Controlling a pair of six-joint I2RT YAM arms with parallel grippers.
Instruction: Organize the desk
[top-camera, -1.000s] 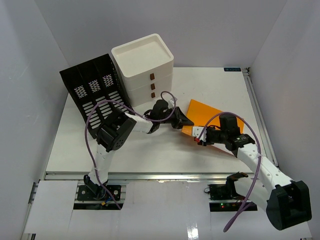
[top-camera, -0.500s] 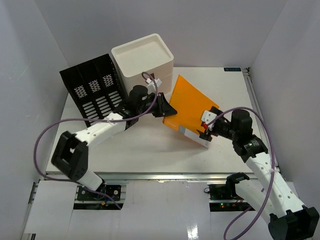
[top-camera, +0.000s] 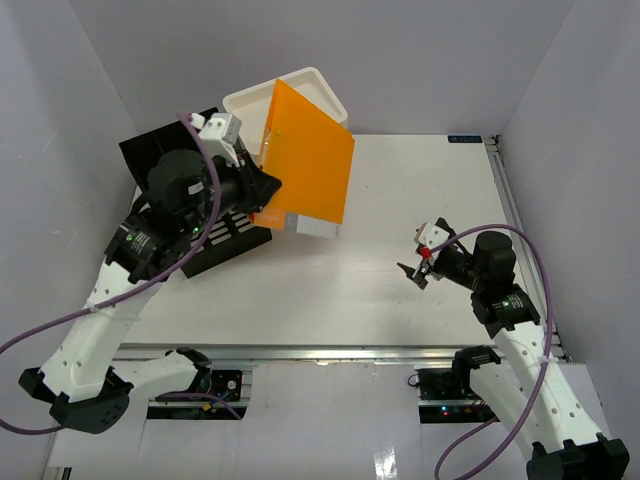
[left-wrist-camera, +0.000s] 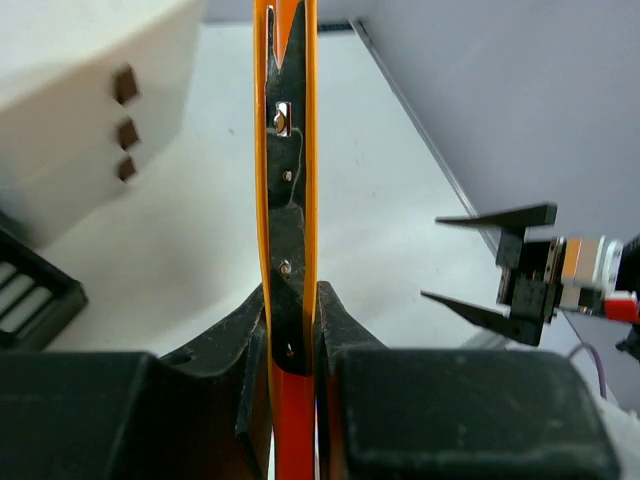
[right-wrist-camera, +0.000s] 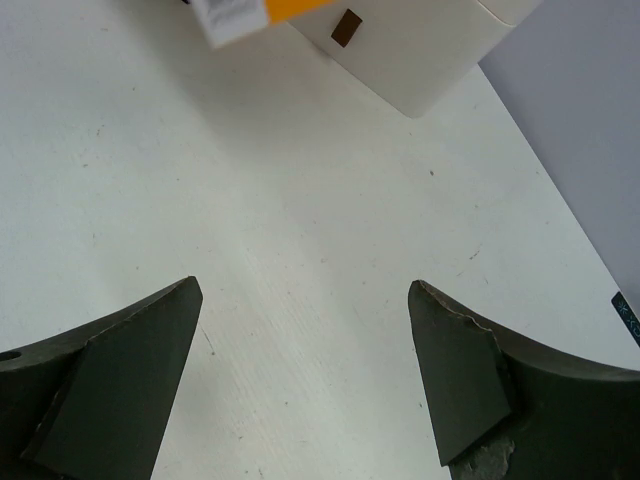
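An orange folder (top-camera: 308, 165) hangs upright in the air over the back left of the desk (top-camera: 400, 190), just in front of the black file rack (top-camera: 170, 175) and the white drawer box (top-camera: 330, 100). My left gripper (top-camera: 268, 200) is shut on its lower left edge. The left wrist view shows the folder (left-wrist-camera: 262, 150) edge-on, pinched between both fingers of that gripper (left-wrist-camera: 290, 290). Over the right half of the desk, my right gripper (top-camera: 417, 262) is open with nothing in it. In its own view the jaws (right-wrist-camera: 305, 290) stand wide over the bare desk (right-wrist-camera: 300, 180).
The black rack with its upright slots leans at the back left. The drawer box (left-wrist-camera: 90, 90) with brown handles stands beside it. A white label (top-camera: 318, 228) sits on the folder's lower corner. White walls close in the desk, and a metal rail (top-camera: 330, 350) runs along its front.
My left arm has lifted the folder off the desk and swung it up and left toward the rack. My right gripper has let go of it, opened and drawn back right.
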